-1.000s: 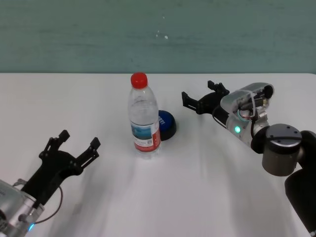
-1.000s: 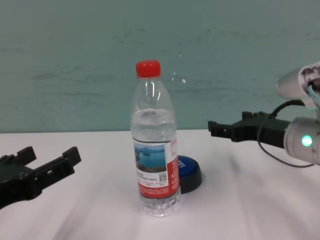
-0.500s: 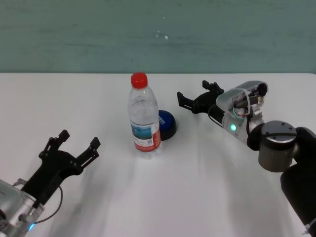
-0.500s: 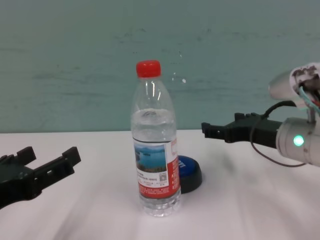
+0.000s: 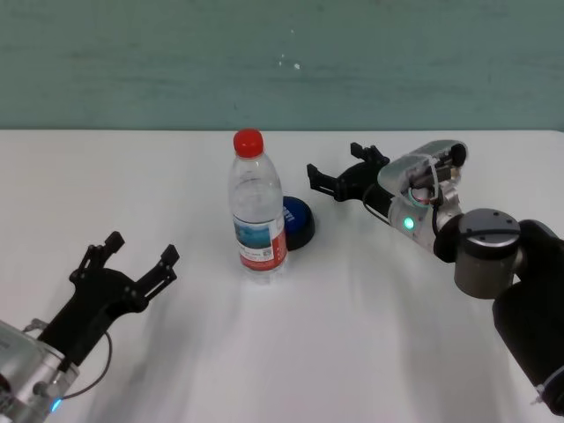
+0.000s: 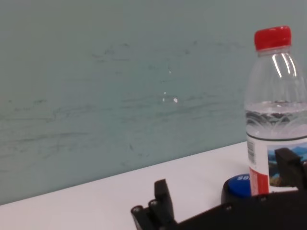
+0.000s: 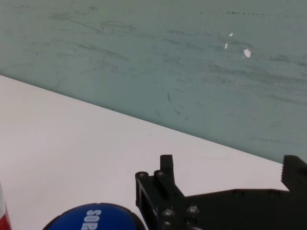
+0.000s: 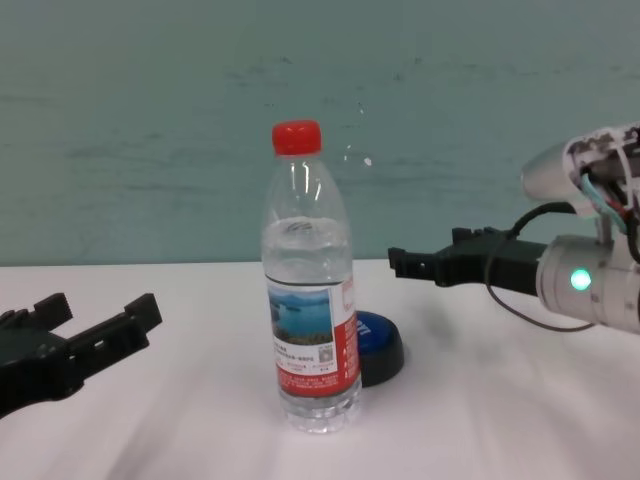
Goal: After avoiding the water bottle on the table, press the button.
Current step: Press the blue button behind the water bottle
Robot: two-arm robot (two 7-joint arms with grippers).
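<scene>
We saw the water bottle (image 5: 258,209) standing upright near the middle of the white bench (image 5: 352,335), with the button (image 5: 298,222) just behind it toward our right, so close we could not tell whether they touched. The right end effector (image 5: 339,174) hung above the bench, right of the button and apart from it, its fingers spread with nothing between them. The left end effector (image 5: 132,260) hung above the bench at the near left, well apart from the bottle, fingers likewise spread and empty.
</scene>
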